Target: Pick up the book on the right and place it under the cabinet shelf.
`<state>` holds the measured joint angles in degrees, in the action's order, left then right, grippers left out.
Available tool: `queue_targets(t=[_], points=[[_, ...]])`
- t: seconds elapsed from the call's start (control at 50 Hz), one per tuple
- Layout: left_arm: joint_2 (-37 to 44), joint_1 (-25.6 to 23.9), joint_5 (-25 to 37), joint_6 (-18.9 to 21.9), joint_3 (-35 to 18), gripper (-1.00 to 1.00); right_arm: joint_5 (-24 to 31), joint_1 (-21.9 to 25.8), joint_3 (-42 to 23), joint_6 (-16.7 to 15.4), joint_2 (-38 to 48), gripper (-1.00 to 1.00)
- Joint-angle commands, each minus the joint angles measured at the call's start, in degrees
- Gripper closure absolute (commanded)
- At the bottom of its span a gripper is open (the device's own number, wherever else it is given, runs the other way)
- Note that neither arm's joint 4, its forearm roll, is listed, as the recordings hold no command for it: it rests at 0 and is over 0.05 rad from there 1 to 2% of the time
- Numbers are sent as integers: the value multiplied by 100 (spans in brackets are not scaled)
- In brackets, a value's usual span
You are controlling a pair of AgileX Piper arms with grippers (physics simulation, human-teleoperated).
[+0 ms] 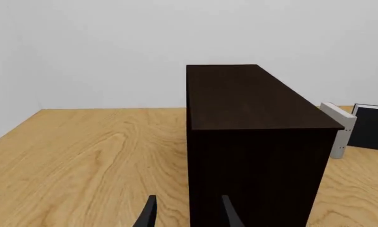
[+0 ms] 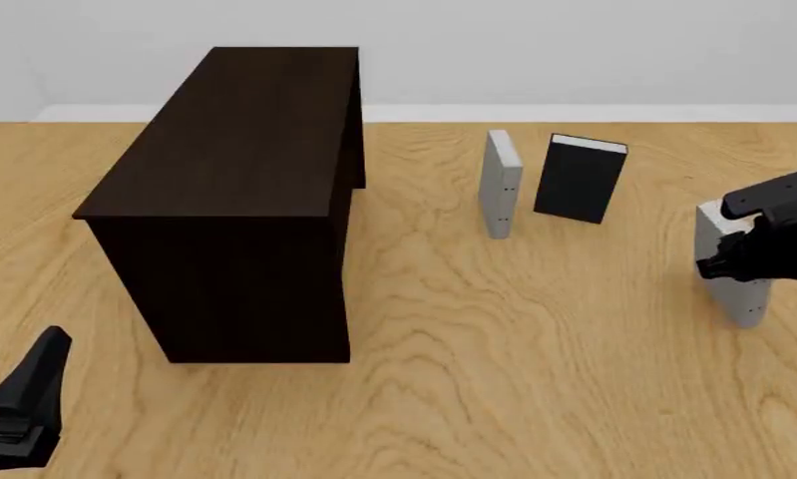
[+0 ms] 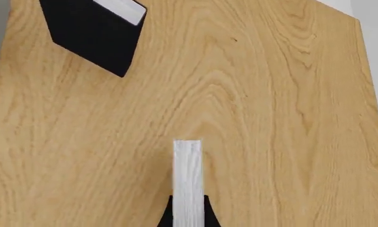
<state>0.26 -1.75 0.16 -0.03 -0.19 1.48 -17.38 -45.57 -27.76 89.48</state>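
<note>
The book (image 2: 741,299) stands upright at the table's right edge, light grey with white page edges (image 3: 188,170). My right gripper (image 2: 736,261) reaches it from the right and is shut on its upper part; in the right wrist view the dark fingers (image 3: 166,216) press both covers. Whether the book's foot still touches the table I cannot tell. The cabinet shelf (image 2: 231,200), tall and nearly black, stands left of centre. My left gripper (image 2: 42,359) waits open near the front left corner, its fingers (image 1: 149,213) apart and holding nothing, facing the cabinet shelf (image 1: 252,142).
A second pale grey book (image 2: 501,185) and a black book (image 2: 581,178) stand upright between the cabinet and my right arm, toward the back. Both also show in the left wrist view, the grey book (image 1: 338,125) and the black book (image 1: 372,125). The table (image 2: 505,379) is light wood.
</note>
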Motion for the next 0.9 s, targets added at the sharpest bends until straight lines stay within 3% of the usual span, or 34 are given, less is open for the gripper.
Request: queue_targets(t=[0.02, 0.08, 0.44, 0.5, 0.52, 0.54, 0.58, 0.72, 0.74, 0.8, 0.84, 0.86, 0.88, 0.9], points=[[0, 0, 0, 1, 0, -100, 108, 66, 100, 97, -366, 100], [0, 0, 0, 1, 0, -100, 247, 240, 116, 348, -669, 100], [0, 0, 0, 1, 0, -100, 956, 420, 65, 741, -1612, 100], [0, 0, 0, 1, 0, -100, 1076, 644, 56, 1360, -1833, 100], [0, 0, 0, 1, 0, -100, 1079, 698, 81, 1431, -1878, 100], [-1, 1, -1, 1, 0, -100, 1096, 905, 157, 1727, -2037, 100], [-1, 0, -1, 1, 0, -100, 1049, 934, 186, 1961, -2112, 100], [0, 1, 0, 0, 0, -100, 1124, 1310, 261, 2389, -2395, 100], [0, 0, 0, 1, 0, -100, 1176, 1475, 286, 2642, -2533, 100], [0, 1, 0, 0, 0, -100, 1179, 1444, 229, 2645, -2520, 100], [0, 1, 0, 1, 0, -100, 1205, 1667, 304, 2877, -2691, 100], [0, 0, 0, 2, 0, -100, 1204, 1865, 361, 3157, -2886, 100], [-1, 1, -1, 0, 0, -100, 1238, 1886, 351, 3136, -2880, 100], [-1, 0, -1, 1, 0, -100, 1230, 2017, 381, 3320, -3031, 100]])
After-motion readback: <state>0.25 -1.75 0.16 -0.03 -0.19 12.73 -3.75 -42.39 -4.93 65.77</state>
